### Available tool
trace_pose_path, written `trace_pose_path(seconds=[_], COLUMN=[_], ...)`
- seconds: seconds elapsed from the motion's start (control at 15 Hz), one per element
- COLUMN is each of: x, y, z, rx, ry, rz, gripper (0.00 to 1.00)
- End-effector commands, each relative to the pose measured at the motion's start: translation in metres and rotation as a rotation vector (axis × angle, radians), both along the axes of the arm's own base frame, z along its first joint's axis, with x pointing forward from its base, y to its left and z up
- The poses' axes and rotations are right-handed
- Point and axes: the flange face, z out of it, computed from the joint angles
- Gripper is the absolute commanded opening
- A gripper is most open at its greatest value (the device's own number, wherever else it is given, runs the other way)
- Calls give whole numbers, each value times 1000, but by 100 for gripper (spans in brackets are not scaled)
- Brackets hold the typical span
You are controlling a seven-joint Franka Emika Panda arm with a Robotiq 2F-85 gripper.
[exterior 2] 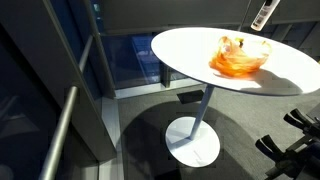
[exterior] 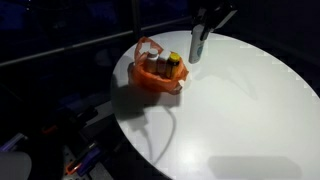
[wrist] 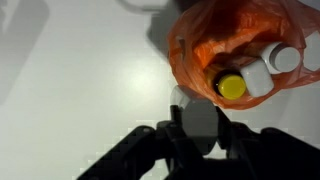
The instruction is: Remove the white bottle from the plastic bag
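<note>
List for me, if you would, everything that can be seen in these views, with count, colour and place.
table: one, white, round, standing on a dark floor
pedestal base: one, white, round, on the floor beneath the table
plastic bag: one, orange, open, sitting on the table near its edge
yellow-capped bottle: one, inside the bag
white-capped bottles: two, inside the bag beside the yellow-capped one
white bottle: one, held in the air above the table, clear of the bag
fingers: two, dark, apparently closed on the white bottle
</note>
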Motion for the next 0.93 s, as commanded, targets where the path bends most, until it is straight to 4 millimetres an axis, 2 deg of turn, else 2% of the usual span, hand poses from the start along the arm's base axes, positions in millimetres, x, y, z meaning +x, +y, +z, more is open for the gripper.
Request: trace_pose_path(seconds=[0.0, 0.4, 0.87], x=[18, 36, 57], y=[-28, -61, -61], z=[-13, -52, -96], rx=[37, 24, -20], ry=[20, 79, 121], rz=[-68, -153, -186], gripper=[11, 12, 12])
